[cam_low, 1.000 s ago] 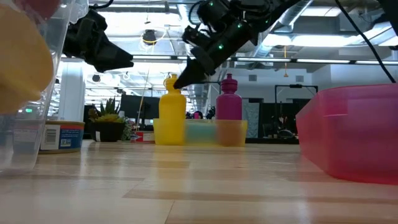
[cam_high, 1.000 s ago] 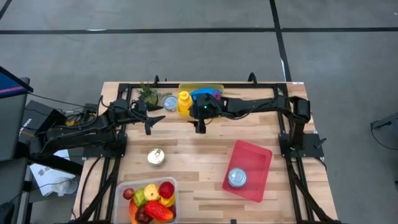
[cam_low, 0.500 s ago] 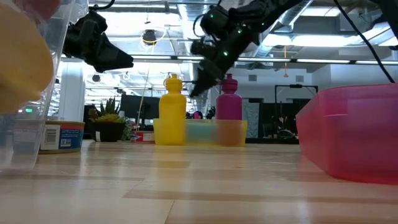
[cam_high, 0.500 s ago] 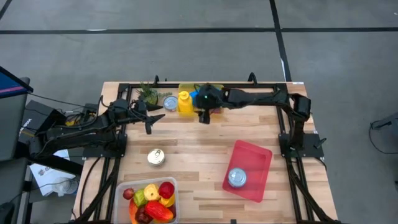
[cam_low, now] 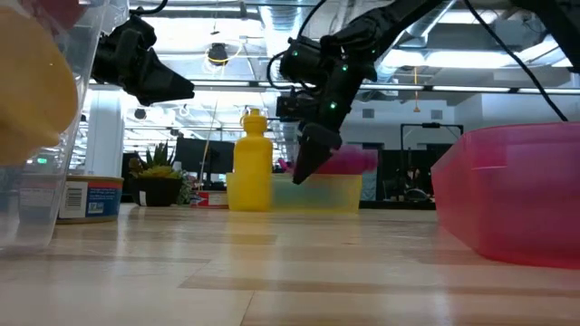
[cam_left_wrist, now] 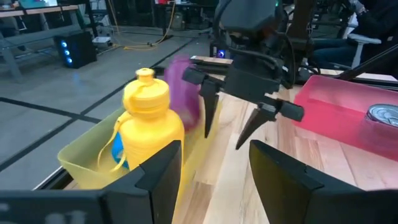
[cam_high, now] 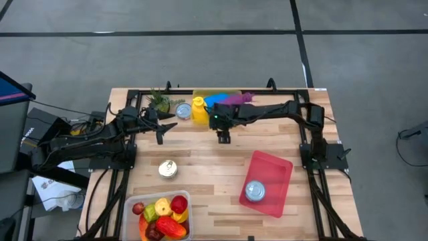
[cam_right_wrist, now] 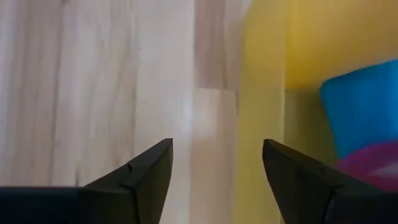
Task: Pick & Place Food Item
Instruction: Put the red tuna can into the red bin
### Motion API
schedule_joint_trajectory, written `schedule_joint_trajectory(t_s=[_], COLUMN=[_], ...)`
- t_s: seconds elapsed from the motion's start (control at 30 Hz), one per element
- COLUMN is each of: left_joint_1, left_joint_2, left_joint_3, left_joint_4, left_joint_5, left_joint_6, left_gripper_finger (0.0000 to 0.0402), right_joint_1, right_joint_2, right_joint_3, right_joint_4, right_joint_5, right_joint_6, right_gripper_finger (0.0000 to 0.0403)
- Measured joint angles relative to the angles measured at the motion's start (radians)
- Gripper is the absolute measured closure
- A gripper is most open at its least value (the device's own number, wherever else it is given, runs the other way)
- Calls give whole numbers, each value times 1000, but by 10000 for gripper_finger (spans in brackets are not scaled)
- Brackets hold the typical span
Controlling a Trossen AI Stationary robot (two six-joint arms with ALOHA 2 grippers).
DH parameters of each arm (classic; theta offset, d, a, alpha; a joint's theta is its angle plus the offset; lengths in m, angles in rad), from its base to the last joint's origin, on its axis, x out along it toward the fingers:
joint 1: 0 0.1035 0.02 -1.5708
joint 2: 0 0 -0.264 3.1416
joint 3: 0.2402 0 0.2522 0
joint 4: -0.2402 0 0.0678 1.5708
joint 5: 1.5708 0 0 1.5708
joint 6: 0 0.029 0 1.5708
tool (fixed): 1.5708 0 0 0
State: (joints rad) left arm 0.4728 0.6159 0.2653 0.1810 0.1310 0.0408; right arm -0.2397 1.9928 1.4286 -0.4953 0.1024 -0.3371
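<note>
Right gripper (cam_high: 223,138): I see it pointing down over the board just in front of the yellow bin (cam_high: 215,96), fingers parted with nothing between them; the wrist view shows bare wood and the bin's edge through the gap.

Left gripper (cam_high: 161,136): hangs above the table's (cam_high: 214,167) back left, fingers apart and empty, facing the bin.

Purple bottle (cam_high: 235,98): lies tipped over in the bin, apart from both grippers.

Yellow bottle (cam_high: 198,109): upright at the bin's left end.

Blue item (cam_high: 215,101): in the bin, beside the purple bottle; I cannot tell what it is.

Red tray (cam_high: 275,175): front right, holding a can (cam_high: 255,191).

Second can (cam_high: 168,169): on the board, left of centre.

Third can (cam_high: 182,110): back left, beside a small plant (cam_high: 159,101).

Clear tub (cam_high: 131,202): front left, filled with fruit (cam_high: 164,215).
</note>
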Motion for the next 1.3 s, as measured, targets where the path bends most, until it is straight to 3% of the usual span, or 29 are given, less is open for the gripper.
schedule_joint_trajectory(t_s=[0.5, 0.9, 1.2, 1.3], left_joint_1=[0, -2, -1, 0], left_joint_2=[0, 1, 4, 7], left_joint_3=[0, 1, 1, 1], left_joint_4=[0, -6, 2, 0], left_joint_5=[0, -5, -1, -2], left_joint_6=[4, 5, 4, -29], left_gripper_finger=[221, 221, 221, 221], right_joint_1=[37, 95, 91, 86], right_joint_2=[-27, -198, -206, -168], right_joint_3=[-1, 56, 82, 128], right_joint_4=[-51, -100, 2, -1], right_joint_5=[14, 326, 304, 226], right_joint_6=[42, 65, -52, -63], right_gripper_finger=[207, 230, 235, 252])
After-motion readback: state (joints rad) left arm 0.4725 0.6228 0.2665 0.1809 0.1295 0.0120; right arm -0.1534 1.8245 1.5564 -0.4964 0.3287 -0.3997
